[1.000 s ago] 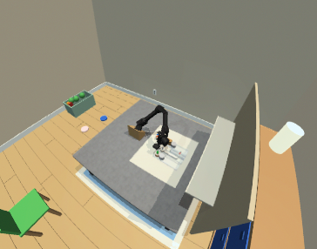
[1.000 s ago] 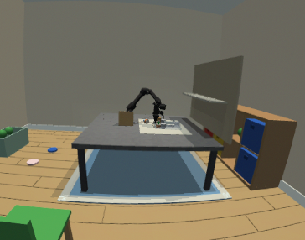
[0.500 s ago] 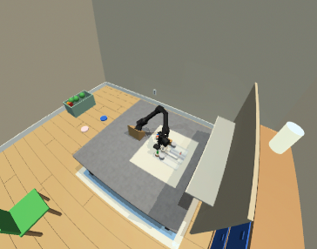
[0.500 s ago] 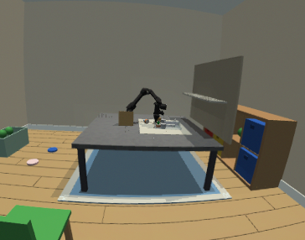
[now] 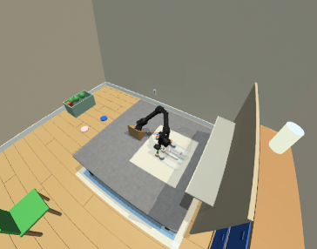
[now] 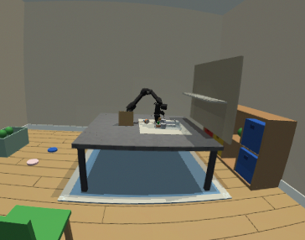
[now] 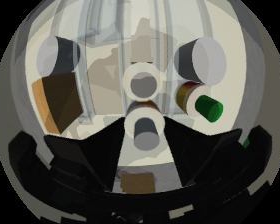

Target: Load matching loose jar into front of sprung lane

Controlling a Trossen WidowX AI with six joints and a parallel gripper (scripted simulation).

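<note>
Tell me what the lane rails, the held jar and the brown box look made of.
Lane rails: likely clear plastic; the pale mat shows through them.
Held jar: matte grey-white, possibly plastic or ceramic; no glare. The tool is shut on it.
Brown box: cardboard-like, flat tan, matte.

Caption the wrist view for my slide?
Gripper shut on a grey-lidded jar, facing a matching jar in the lane.
</note>
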